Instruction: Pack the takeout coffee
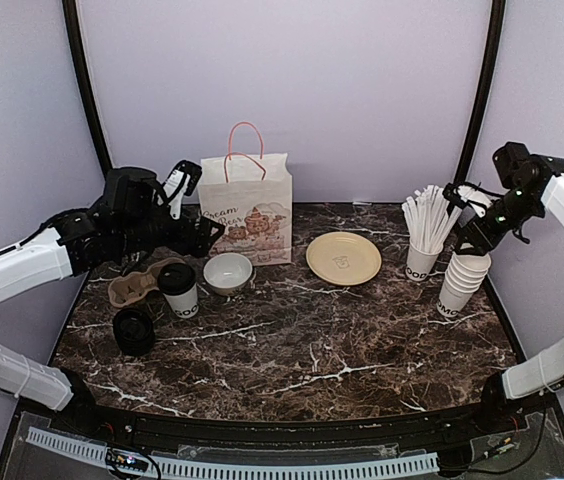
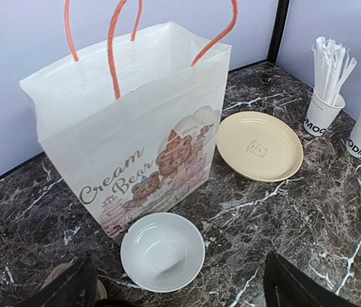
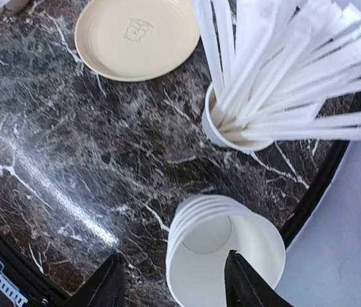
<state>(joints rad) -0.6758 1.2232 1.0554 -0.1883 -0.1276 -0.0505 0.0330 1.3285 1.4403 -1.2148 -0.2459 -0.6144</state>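
One takeout coffee (image 1: 178,290), a white cup with a black lid, stands at the left beside a brown cup carrier (image 1: 134,286). A stack of loose black lids (image 1: 134,332) sits nearer the front edge. My left gripper (image 1: 207,238) (image 2: 180,286) hovers open behind them, above a white bowl (image 2: 162,251), with nothing between its fingers. The white paper bag (image 1: 252,210) (image 2: 136,141) stands open at the back. My right gripper (image 1: 471,240) (image 3: 177,283) is open over the stack of lidless cups (image 3: 225,256). Its fingers are still above the top cup, not yet around its wall.
A yellow plate (image 1: 343,257) (image 2: 259,145) lies right of the bag. A white cup of white sticks (image 1: 424,245) (image 3: 232,131) stands just behind the lidless stack (image 1: 462,285). The table's right edge (image 3: 324,185) runs close beside the stack.
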